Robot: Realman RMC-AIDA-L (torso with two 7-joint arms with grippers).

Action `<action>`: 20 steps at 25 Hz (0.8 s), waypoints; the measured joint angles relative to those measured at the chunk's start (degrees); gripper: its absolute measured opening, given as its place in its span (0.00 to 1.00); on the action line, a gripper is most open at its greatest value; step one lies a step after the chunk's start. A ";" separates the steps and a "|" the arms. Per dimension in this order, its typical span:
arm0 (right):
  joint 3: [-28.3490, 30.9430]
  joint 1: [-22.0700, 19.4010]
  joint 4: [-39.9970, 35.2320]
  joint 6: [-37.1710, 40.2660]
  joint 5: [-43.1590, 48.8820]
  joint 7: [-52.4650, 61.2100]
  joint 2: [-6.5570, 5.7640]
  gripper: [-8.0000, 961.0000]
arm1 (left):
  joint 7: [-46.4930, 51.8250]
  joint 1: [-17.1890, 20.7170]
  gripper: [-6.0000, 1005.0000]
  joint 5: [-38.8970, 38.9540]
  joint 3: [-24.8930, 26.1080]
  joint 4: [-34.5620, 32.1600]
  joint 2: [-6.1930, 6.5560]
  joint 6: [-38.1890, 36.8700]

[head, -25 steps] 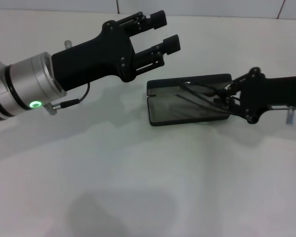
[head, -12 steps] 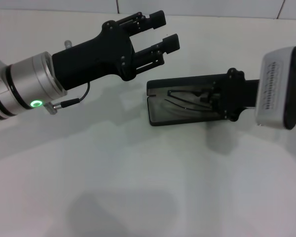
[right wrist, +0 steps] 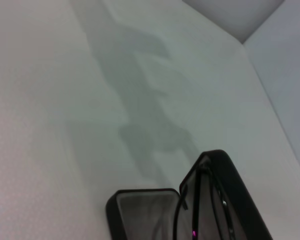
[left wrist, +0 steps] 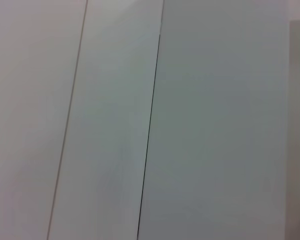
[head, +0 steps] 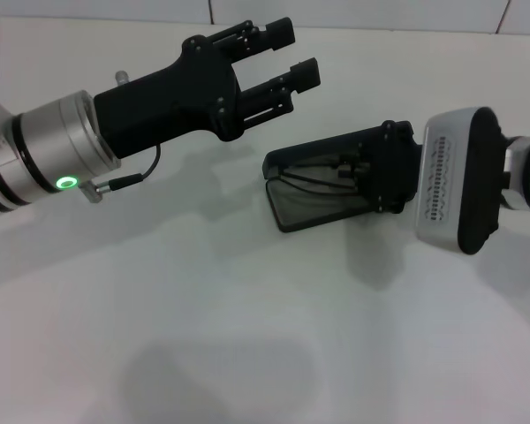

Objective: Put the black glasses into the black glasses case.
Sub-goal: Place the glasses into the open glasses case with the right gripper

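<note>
The black glasses case [head: 314, 210] lies open on the white table, right of centre, with its grey lining showing and its lid [head: 322, 148] tilted up. The black glasses [head: 322, 174] lie inside it, between lid and base. My right gripper [head: 375, 172] reaches in from the right and covers the case's right end, at the glasses. The right wrist view shows the case [right wrist: 140, 205] with the thin black frame [right wrist: 194, 210] standing inside against the lid. My left gripper [head: 296, 51] hovers open and empty above the table, behind and left of the case.
The white table [head: 203, 336] spreads out in front of and left of the case. A tiled wall edge [head: 353, 13] runs along the back. The left wrist view shows only pale wall panels [left wrist: 190, 125].
My right wrist has turned and moved left, further over the case's right end. The case's lid has tipped up and the case has skewed a little. The left arm has barely moved.
</note>
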State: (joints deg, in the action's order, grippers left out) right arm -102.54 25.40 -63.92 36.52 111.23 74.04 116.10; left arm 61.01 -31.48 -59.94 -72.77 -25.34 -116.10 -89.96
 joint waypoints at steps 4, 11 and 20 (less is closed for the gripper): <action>-2.30 -0.19 -0.04 -2.28 1.47 -0.01 0.02 0.19 | 0.56 -0.04 0.65 0.00 0.00 -0.18 0.00 0.74; -5.02 -1.06 -1.50 -4.59 3.84 -0.31 -0.03 0.20 | 1.38 -0.07 0.66 0.00 0.00 -0.23 0.00 1.03; -6.99 -2.73 -3.65 -7.00 8.57 -0.31 0.00 0.20 | 1.39 0.03 0.66 -0.01 0.00 -0.24 0.00 1.02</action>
State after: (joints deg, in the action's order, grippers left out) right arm -109.53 22.67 -67.58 29.52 119.80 73.73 116.10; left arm 62.40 -31.45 -59.94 -72.77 -25.58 -116.10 -88.94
